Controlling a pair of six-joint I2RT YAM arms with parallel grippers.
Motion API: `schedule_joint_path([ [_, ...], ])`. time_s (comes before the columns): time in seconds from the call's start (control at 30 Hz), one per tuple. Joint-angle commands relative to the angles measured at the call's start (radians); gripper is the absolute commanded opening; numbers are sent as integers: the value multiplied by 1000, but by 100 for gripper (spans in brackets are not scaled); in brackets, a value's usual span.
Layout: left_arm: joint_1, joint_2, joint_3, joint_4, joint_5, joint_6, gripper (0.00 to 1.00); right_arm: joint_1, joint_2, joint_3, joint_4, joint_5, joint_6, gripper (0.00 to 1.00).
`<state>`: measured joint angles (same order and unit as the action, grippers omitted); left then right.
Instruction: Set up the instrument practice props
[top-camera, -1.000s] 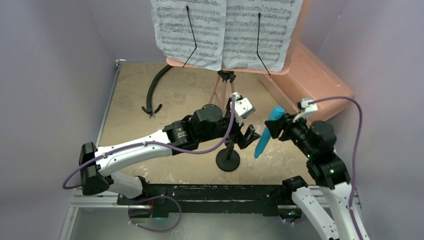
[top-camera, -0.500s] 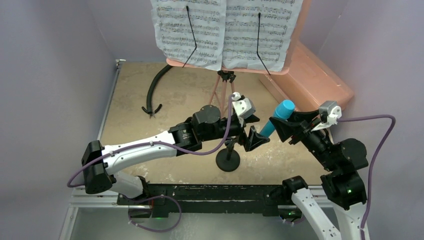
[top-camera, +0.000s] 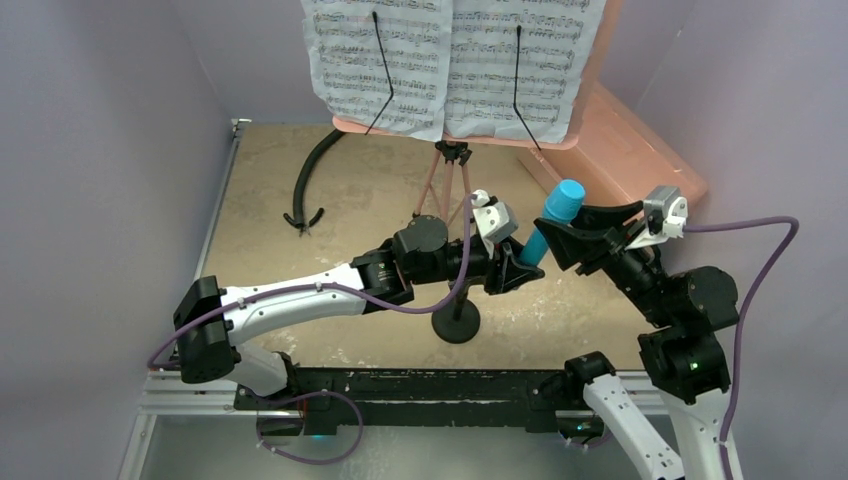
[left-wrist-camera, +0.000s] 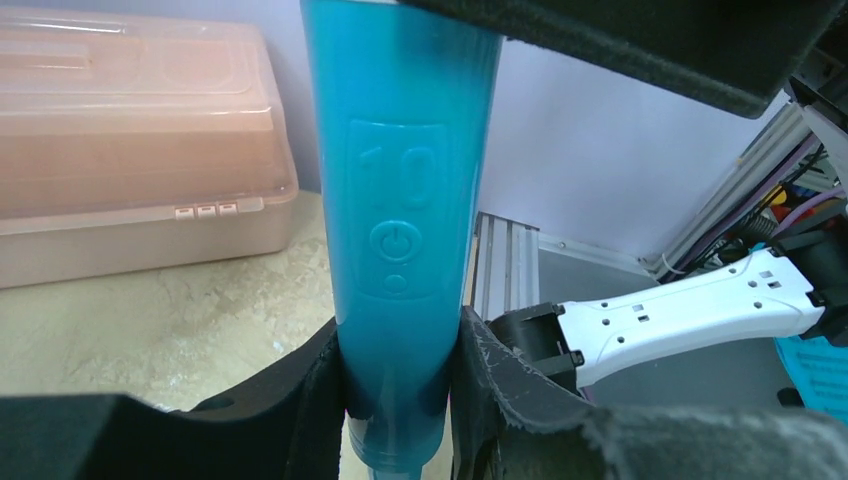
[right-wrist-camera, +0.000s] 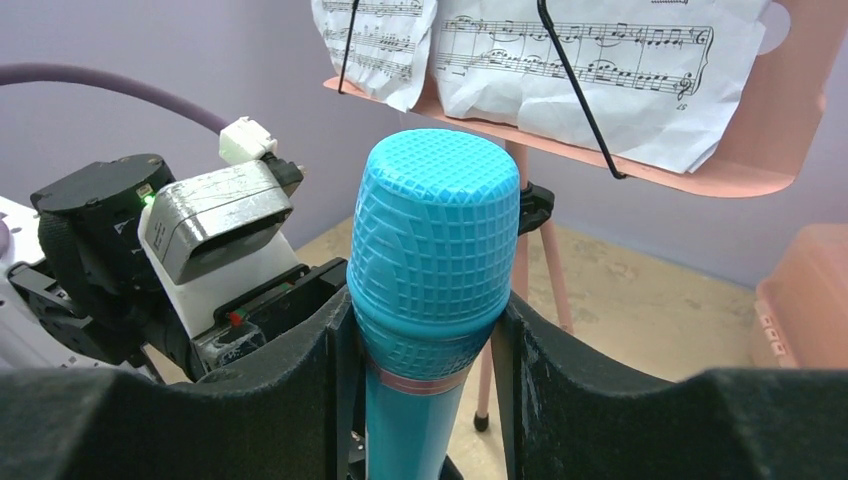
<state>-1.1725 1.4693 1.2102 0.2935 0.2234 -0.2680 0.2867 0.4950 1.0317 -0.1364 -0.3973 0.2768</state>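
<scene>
Microphone: one blue toy microphone (top-camera: 548, 230), held in the air above and to the right of the mic stand, tilted with its head up toward the far right.
Right gripper (top-camera: 572, 236): clamped just under the meshed head.
Left gripper (top-camera: 512, 270): fingers pressed on both sides of the handle's lower end.
Mic stand (top-camera: 456, 322): one, upright on the table below the left gripper.
Music stand (top-camera: 398, 128): one, at the far side, carrying two sheet-music pages (top-camera: 378, 60), each under a black wire.
Others: one black hose (top-camera: 312, 175) at far left, one pink box (top-camera: 625, 150) at far right.
Change: half a second ago the left gripper stood spread beside the handle. Now it grips, and the microphone sits slightly farther back.
</scene>
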Motion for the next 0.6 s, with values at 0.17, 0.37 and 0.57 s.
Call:
schedule_joint_path([
  [0.17, 11, -65, -62, 216, 20, -27, 0, 1, 4, -49, 113, -52, 60, 72],
  [0.37, 11, -67, -54, 215, 16, -45, 0, 0, 33, -61, 132, -38, 112, 65],
  [0.57, 10, -63, -52, 189, 22, -48, 0, 1, 57, -62, 192, -102, 114, 70],
])
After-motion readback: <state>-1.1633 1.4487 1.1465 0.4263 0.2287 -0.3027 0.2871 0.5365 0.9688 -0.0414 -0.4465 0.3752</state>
